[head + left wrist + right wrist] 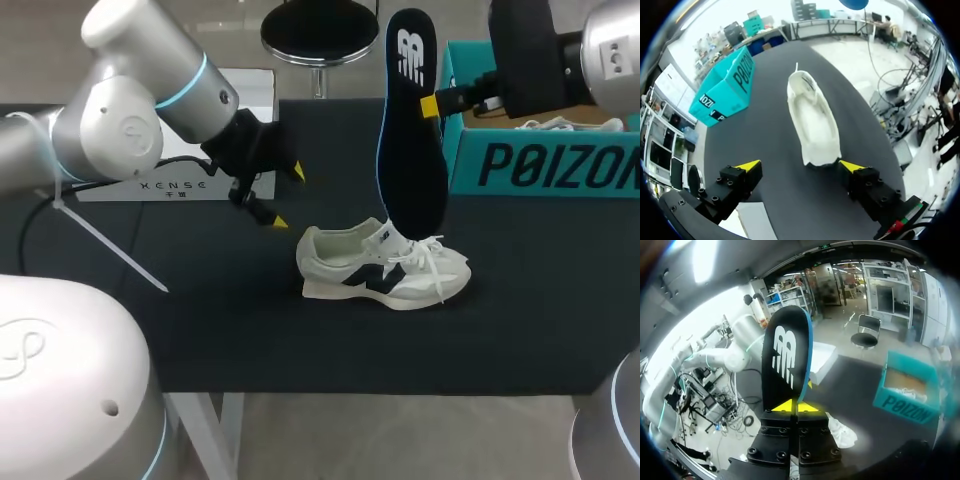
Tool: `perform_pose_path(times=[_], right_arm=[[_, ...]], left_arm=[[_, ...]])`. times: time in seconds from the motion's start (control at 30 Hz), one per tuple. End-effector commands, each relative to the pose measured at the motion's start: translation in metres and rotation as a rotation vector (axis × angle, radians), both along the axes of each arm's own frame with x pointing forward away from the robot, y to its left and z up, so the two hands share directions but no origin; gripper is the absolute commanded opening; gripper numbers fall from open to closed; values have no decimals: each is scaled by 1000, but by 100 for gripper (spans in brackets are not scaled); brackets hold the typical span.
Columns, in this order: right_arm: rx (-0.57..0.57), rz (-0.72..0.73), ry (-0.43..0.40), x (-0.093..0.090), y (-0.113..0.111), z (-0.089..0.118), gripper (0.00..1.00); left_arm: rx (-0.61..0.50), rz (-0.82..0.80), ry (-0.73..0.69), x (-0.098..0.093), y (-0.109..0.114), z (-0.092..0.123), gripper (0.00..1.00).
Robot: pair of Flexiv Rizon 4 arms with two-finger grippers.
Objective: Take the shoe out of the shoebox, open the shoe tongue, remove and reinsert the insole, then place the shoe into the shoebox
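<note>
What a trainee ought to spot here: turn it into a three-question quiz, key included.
1. Fill in: the left gripper has its fingers ____.
2. Which one holds the insole? A) the left gripper B) the right gripper C) neither
3. True or false: the shoe sits inside the shoebox.
Key: 1 open. 2 B. 3 false: it stands on the table, outside the shoebox.
</note>
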State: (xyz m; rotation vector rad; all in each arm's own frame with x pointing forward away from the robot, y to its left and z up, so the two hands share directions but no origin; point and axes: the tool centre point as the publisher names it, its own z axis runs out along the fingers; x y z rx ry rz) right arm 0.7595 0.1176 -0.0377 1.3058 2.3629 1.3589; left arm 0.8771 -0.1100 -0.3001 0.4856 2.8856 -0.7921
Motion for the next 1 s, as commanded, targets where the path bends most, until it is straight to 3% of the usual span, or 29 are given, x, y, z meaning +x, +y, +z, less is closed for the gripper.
perform_pose_path(times=[0.03,0.2,0.53,1.0], right_arm=[[-2,-3,1,2,3,-1,0],[-2,-3,1,2,3,-1,0],[-2,-3,1,2,3,-1,0],[-2,-3,1,2,3,-1,0]], left_arm=[[-24,0,-1,4,-18,-2,100],[-63,-13,7,2,-47,-4,100],[-30,-26,48,8,-93,-34,100],[51,10,69,14,-114,-88,100]])
